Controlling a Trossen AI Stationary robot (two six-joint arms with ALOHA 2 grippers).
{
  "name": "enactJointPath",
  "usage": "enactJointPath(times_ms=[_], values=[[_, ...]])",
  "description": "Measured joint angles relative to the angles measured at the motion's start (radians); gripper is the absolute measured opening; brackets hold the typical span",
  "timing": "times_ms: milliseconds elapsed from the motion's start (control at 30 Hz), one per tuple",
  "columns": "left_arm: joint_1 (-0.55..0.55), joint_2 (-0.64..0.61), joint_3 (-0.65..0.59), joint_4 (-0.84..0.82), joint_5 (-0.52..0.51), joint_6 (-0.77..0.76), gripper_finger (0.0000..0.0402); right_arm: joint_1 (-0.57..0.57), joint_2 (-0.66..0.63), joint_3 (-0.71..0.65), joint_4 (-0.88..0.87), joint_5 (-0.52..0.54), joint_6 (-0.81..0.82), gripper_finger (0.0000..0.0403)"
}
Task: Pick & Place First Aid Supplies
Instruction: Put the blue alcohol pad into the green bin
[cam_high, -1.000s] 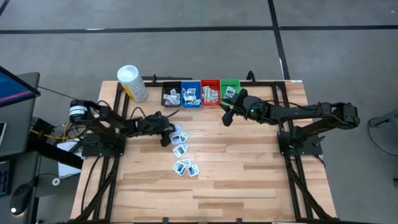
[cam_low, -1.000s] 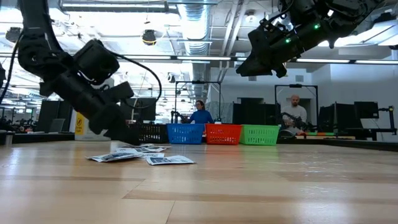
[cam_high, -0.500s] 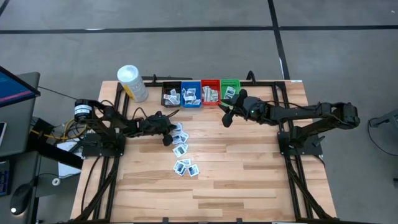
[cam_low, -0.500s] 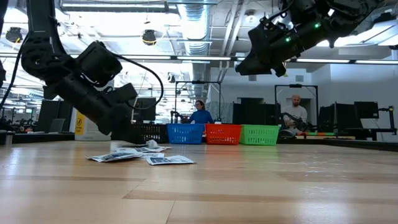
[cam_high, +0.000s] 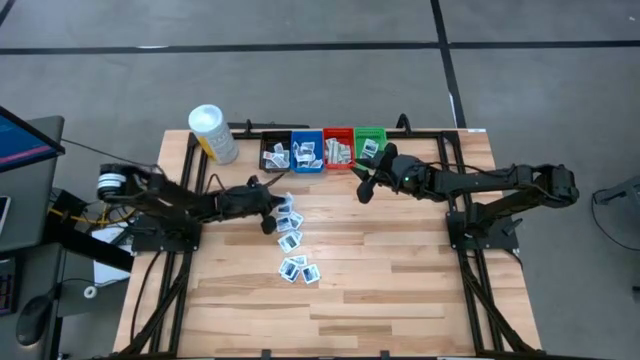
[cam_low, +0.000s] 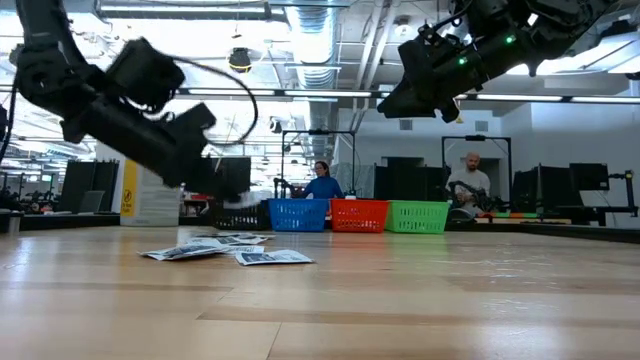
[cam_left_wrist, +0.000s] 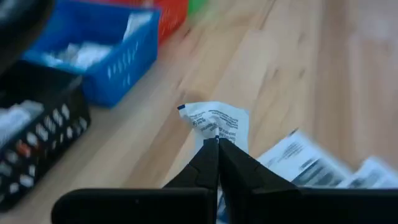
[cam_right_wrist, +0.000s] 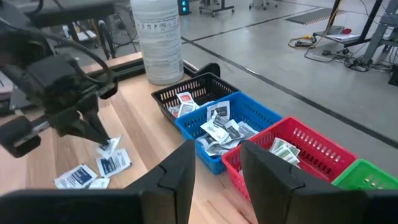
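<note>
The left gripper (cam_left_wrist: 217, 144) is pinched shut on a white packet (cam_left_wrist: 215, 121), lifted just short of the blue bin (cam_left_wrist: 99, 53); next, bring it to the right gripper and hand it over. The right gripper (cam_right_wrist: 216, 163) hangs open by the green bin (cam_high: 370, 143).

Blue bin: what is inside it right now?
The blue bin holds several small white packets with dark print, heaped loosely. Whatever lies beneath the top ones, and the bin's floor, is covered.

Table: pale wooden planks (cam_high: 400, 290), framed by black rails.
Bins: black bin (cam_high: 275, 155), blue bin (cam_high: 306, 153), red bin (cam_high: 338, 150) and green bin (cam_high: 369, 145), side by side along the far edge.
Container: white cylinder with white cap (cam_high: 213, 133), left of the black bin.
Room behind: two seated people (cam_low: 323, 181) at desks, monitors.
</note>
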Motion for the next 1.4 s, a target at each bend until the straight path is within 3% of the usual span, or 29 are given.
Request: enactJointPath(times_ms=[100, 267, 400, 500, 667, 1167, 1400], values=[[-0.006, -0.062, 0.0, 0.011, 0.0, 0.008, 0.0008, 0.0, 0.0, 0.0, 0.014, -0.002, 0.015, 0.0122], [-0.012, -0.12, 0.002, 0.024, 0.002, 0.029, 0.0008, 0.012, 0.025, 0.0, 0.071, -0.09, 0.03, 0.0122], [-0.037, -0.12, 0.025, 0.029, 0.0, 0.052, 0.0008, 0.013, 0.101, 0.0, 0.202, -0.182, 0.056, 0.0122], [-0.065, -0.114, 0.047, 0.03, -0.003, 0.099, 0.0008, 0.002, 0.173, 0.012, 0.274, -0.19, 0.116, 0.0122], [-0.112, -0.114, 0.075, 0.033, -0.098, 0.216, 0.0008, -0.023, 0.276, 0.08, 0.281, -0.328, 0.161, 0.0122], [-0.141, -0.115, 0.118, 0.025, -0.128, 0.344, 0.0008, 0.006, 0.551, 0.335, 0.267, -0.626, 0.133, 0.0122], [-0.141, -0.115, 0.118, 0.02, -0.14, 0.344, 0.0008, 0.013, 0.565, 0.36, 0.228, -0.632, 0.135, 0.0122]])
